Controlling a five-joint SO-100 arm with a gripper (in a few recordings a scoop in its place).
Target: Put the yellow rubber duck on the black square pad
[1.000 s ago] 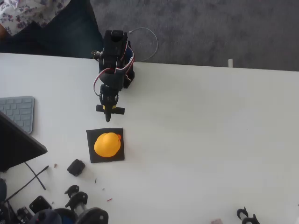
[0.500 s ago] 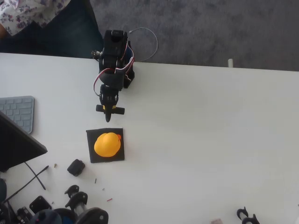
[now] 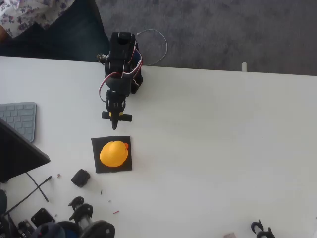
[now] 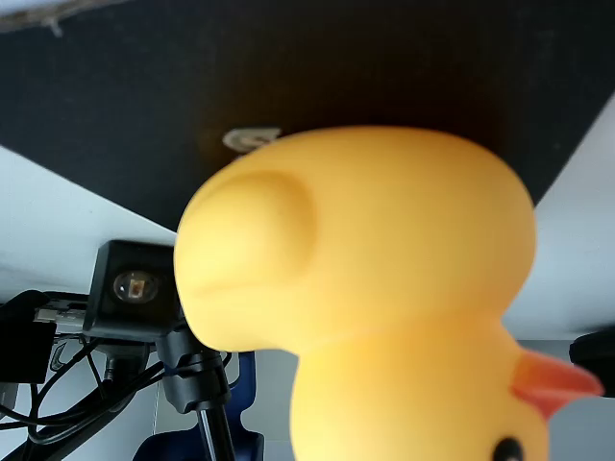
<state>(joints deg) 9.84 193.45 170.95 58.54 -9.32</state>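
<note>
The black gripper (image 3: 115, 124) hangs over the white table (image 3: 223, 148) at about 12 o'clock from the pad in the overhead view, its tip pointing toward 6 o'clock. It grasps nothing, and a strip of bare table lies between it and the pad; whether its fingers are parted or closed I cannot tell from above, as they read as one dark point.

Just beyond the tip, the yellow rubber duck (image 3: 114, 153) sits on the black square pad (image 3: 111, 154), well within the pad's edges. Its small orange-red beak points toward roughly 2 o'clock in the overhead view, and the body's long axis runs from there down toward 8 o'clock. In the wrist view the duck (image 4: 375, 307) looms close and appears upside down (the beak low at the right, a dark eye near the bottom edge), with the pad (image 4: 192, 96) behind it bearing a small pale greyish mark, too blurred to read as writing.

Farther out, at 8 o'clock from the pad, a small chunky black block (image 3: 80, 178) lies on the table. A grey keyboard (image 3: 20, 119) sits at the left edge, with a dark slanted panel (image 3: 17, 153) just below it. No brand or label can be read on anything.
</note>
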